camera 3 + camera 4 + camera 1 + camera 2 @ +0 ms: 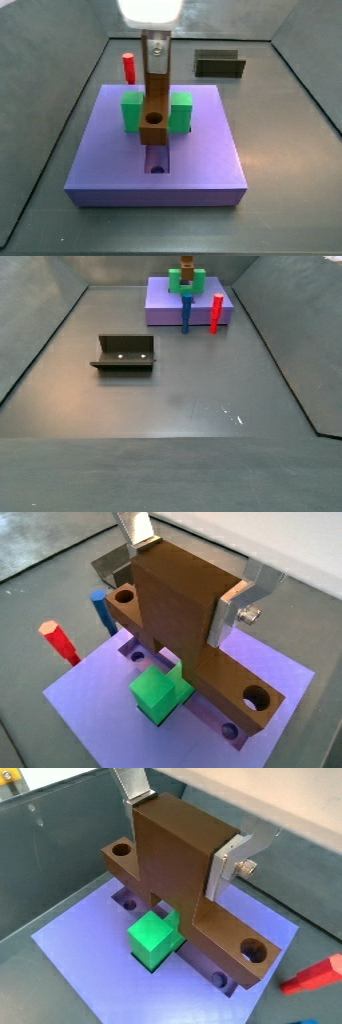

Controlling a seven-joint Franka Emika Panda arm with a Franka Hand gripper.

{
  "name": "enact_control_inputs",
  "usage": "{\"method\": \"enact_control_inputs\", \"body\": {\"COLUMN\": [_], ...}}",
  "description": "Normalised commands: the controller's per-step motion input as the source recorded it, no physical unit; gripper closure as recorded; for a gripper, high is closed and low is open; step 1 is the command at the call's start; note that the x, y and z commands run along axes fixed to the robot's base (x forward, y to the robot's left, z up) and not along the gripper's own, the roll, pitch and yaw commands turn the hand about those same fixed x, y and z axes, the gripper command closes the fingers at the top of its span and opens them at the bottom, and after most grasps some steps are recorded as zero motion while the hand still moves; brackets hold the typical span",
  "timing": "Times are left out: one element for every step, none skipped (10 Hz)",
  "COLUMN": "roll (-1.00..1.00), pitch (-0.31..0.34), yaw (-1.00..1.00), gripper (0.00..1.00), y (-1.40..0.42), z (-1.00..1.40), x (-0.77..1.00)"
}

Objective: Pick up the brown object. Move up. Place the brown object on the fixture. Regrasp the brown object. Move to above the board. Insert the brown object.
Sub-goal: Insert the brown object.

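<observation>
My gripper [181, 577] is shut on the brown object [174, 622] and holds it upright by its stem. Both wrist views show the silver fingers [230, 863] pressed on its two sides. Its lower bar, with a round hole [254, 695], is held above the groove of the purple board [94, 692], next to the green U-shaped block [158, 694]. In a side view the brown object [156, 100] appears between the arms of the green block [132, 112]. It does not rest in the groove. The fixture [219, 65] stands empty on the floor beyond the board [201, 150].
A red peg [60, 642] and a blue peg [100, 610] stand upright beside the board, also in a side view [215, 313]. The fixture [123, 353] sits apart from the board [163, 306]. Grey walls enclose the floor.
</observation>
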Motion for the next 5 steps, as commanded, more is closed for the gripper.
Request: {"method": "enact_control_inputs", "body": {"roll": [-0.13,-0.07,-0.03,0.00,0.00], "pitch": [-0.121,-0.059,-0.033,-0.006,-0.019], "yaw": [0.03,0.00,0.00,0.09,0.10], "gripper": [1.00,1.00,1.00,1.00,1.00], "y": [0.00,0.00,0.00,0.00,0.00], "z": [0.00,-0.06,-0.09,-0.16,-0.18], "x": [-0.09,0.00,0.00,0.13,0.11]}}
